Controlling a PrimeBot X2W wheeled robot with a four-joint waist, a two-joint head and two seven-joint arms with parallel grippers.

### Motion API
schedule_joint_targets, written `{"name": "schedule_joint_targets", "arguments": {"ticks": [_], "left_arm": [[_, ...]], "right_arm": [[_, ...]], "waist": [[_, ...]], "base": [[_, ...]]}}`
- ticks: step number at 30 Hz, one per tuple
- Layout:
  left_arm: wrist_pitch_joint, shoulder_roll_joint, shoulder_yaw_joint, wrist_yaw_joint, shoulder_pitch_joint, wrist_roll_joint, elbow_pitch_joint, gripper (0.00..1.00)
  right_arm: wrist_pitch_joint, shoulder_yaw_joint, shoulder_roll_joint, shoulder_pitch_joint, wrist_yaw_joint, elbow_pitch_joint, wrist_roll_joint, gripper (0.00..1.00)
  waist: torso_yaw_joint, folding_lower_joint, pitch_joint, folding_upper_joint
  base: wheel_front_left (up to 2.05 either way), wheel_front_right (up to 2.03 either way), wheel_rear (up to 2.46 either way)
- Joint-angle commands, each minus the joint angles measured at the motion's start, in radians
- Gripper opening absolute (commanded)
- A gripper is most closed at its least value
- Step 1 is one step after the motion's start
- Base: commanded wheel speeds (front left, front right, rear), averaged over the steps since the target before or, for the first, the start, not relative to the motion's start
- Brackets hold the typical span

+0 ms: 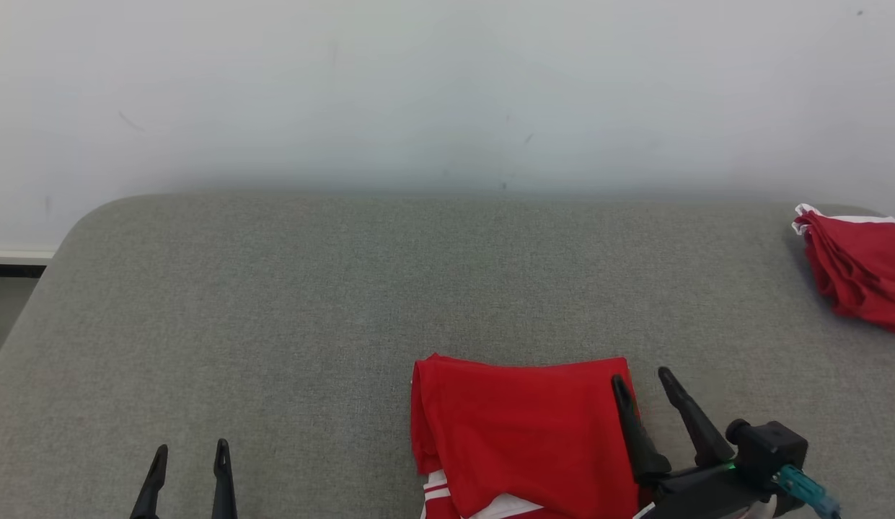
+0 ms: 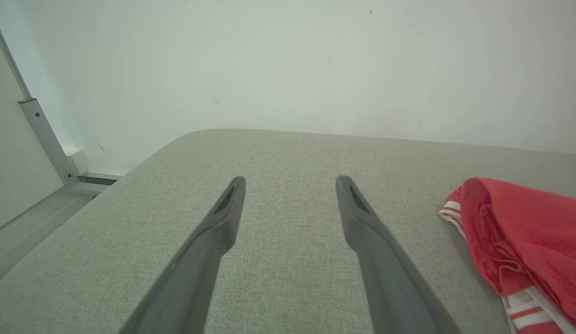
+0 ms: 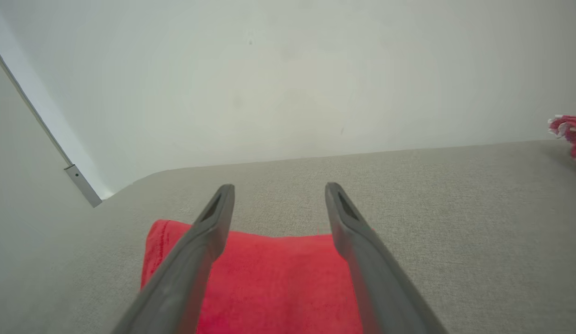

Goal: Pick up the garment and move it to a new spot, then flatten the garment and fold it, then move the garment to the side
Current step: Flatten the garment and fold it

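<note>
1. Judging by its tidy rectangular shape, the red folded garment with white striped trim (image 1: pixel 519 425) looks already folded, so the step in hand is probably moving it aside. It lies at the near edge of the grey fabric-covered counter (image 1: pixel 274 303), right of centre.
2. The right claw (image 1: pixel 640 376) is spread wide and empty. It sits at the garment's right edge, one finger over the cloth and the other just beyond it.
3. The left claw (image 1: pixel 191 445) is also wide and empty, over bare counter at the near left, well apart from the garment.
4. To keep the fold, the right claw should come down far enough to take every layer at that edge, then pinch firmly.
5. A low carry toward the second red cloth pile with a white edge (image 1: pixel 858 267) at the far right would suit. Gripping the top layer alone risks opening the fold.
6. The left claw could steady the left edge if the layers drag.
</note>
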State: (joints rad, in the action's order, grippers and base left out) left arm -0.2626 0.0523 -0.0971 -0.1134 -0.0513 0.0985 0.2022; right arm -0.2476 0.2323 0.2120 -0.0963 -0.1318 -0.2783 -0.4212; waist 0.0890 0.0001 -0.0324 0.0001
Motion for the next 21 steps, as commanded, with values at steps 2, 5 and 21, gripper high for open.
{"name": "schedule_joint_targets", "arguments": {"ticks": [2, 5, 21], "left_arm": [[-0.003, -0.002, 0.001, 0.0, -0.008, -0.008, -0.002, 1.0], [-0.003, -0.002, 0.003, 0.001, -0.007, -0.009, -0.003, 1.0], [-0.003, -0.003, 0.097, -0.01, 0.004, -0.019, 0.018, 1.0]], "right_arm": [[-0.011, -0.048, -0.032, 0.039, 0.002, 0.033, 0.035, 1.0], [-0.017, -0.086, -0.054, 0.066, 0.002, 0.063, 0.074, 1.0], [-0.018, -0.165, -0.116, 0.126, 0.002, 0.135, 0.125, 1.0]], "waist": [[-0.002, -0.0001, -0.001, -0.0001], [-0.005, -0.0001, -0.002, -0.0001], [-0.048, -0.0001, 0.002, -0.0001]], "base": [[0.0, 0.0, 0.0], [0.0, 0.0, 0.0], [0.0, 0.0, 0.0]]}}
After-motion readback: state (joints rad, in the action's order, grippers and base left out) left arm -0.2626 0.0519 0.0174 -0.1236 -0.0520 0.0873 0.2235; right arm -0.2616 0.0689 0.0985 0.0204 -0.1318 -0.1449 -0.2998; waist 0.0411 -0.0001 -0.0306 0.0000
